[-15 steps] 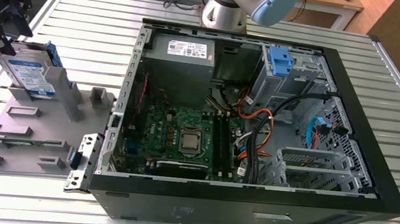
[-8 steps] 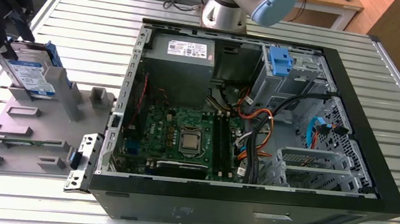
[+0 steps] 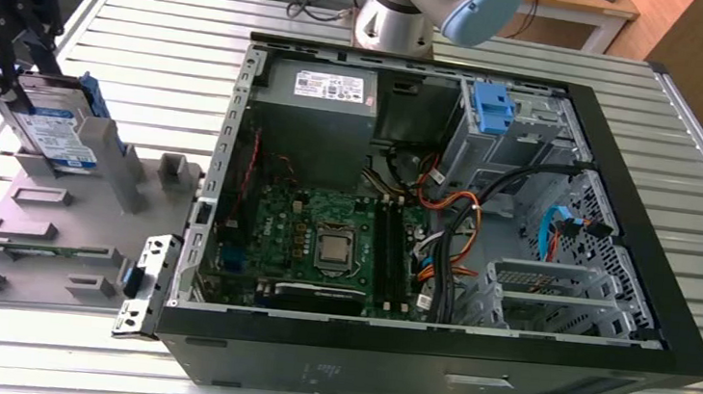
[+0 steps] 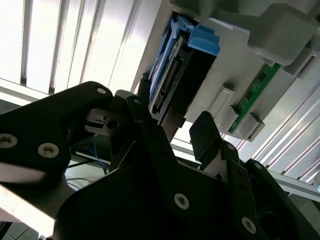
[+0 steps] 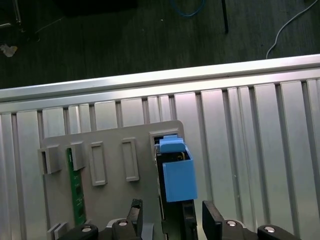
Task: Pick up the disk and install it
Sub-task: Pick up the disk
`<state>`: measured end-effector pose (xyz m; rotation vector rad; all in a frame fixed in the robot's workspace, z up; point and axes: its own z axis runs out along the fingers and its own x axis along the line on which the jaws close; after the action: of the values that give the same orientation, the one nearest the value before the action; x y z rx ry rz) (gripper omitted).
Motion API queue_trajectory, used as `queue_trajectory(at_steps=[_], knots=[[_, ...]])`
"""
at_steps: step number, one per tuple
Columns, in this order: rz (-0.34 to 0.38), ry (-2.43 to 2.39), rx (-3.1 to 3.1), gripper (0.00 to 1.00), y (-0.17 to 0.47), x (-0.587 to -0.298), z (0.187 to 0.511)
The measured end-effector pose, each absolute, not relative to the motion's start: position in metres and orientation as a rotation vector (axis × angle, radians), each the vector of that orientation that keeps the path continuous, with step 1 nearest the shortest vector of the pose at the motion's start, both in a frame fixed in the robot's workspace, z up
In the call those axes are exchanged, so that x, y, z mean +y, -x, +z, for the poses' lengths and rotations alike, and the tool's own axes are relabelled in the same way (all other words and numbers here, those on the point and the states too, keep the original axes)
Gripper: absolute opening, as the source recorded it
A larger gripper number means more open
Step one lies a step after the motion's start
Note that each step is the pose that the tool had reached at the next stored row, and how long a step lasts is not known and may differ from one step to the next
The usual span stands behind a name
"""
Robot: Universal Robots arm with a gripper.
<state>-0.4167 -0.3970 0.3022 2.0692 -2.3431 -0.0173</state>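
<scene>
The disk [image 3: 58, 135] stands on edge in a slot of the grey holder plate [image 3: 52, 226], at the exterior view's left. It is silver with a white-and-blue label and a blue carrier frame [image 5: 177, 177]. My gripper [image 3: 20, 88] is at its upper end. In both wrist views the black fingers [image 5: 212, 220] straddle the disk [image 4: 175, 70], one on each side, with small gaps to its faces. The gripper [image 5: 173, 220] is open and holds nothing.
The open computer case [image 3: 439, 360] lies at the middle of the slatted metal table [image 3: 161, 34], with a grey power supply [image 3: 322, 97], motherboard [image 3: 321, 242], cables and a blue bracket [image 3: 491, 109] in the drive bay. A green memory stick [image 5: 76, 187] sits in the holder plate.
</scene>
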Motion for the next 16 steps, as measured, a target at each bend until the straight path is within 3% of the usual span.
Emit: queue_trajectory(at_steps=[16], knots=[[-0.014, -2.069, -2.34, 0.58, 0.4167, -0.3931, 0.2999]])
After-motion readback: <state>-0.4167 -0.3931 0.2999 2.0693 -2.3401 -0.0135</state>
